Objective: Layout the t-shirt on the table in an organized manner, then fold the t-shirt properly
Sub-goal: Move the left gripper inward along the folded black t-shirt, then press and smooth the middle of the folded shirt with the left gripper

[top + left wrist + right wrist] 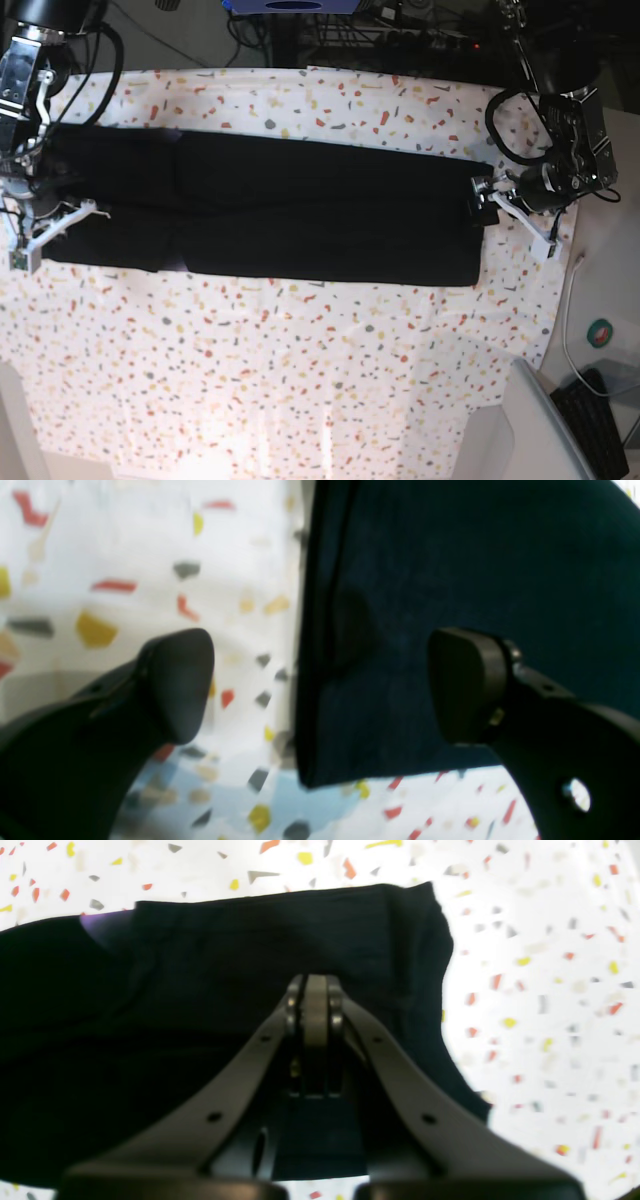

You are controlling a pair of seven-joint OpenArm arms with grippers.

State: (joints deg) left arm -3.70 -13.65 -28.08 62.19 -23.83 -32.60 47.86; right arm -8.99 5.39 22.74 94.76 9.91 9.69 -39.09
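The black t-shirt point(300, 210) lies flat as a long folded band across the speckled table point(300, 350). My left gripper point(482, 200) is open at the band's right end. In the left wrist view point(320, 685) one finger point(175, 685) is over the table point(125, 555) and the other point(465, 685) is over the t-shirt point(450, 555), whose edge and corner run between them. My right gripper point(60, 212) is at the band's left end. In the right wrist view it point(315, 990) is shut over the t-shirt point(200, 990); no pinched cloth shows.
The tablecloth ends close beyond the left gripper, with a plain pale surface point(610, 290) to its right. A thin cable point(570, 300), a green-centred roll point(601, 333) and a keyboard point(595, 420) lie there. Dark equipment and cables point(400, 30) stand behind the table.
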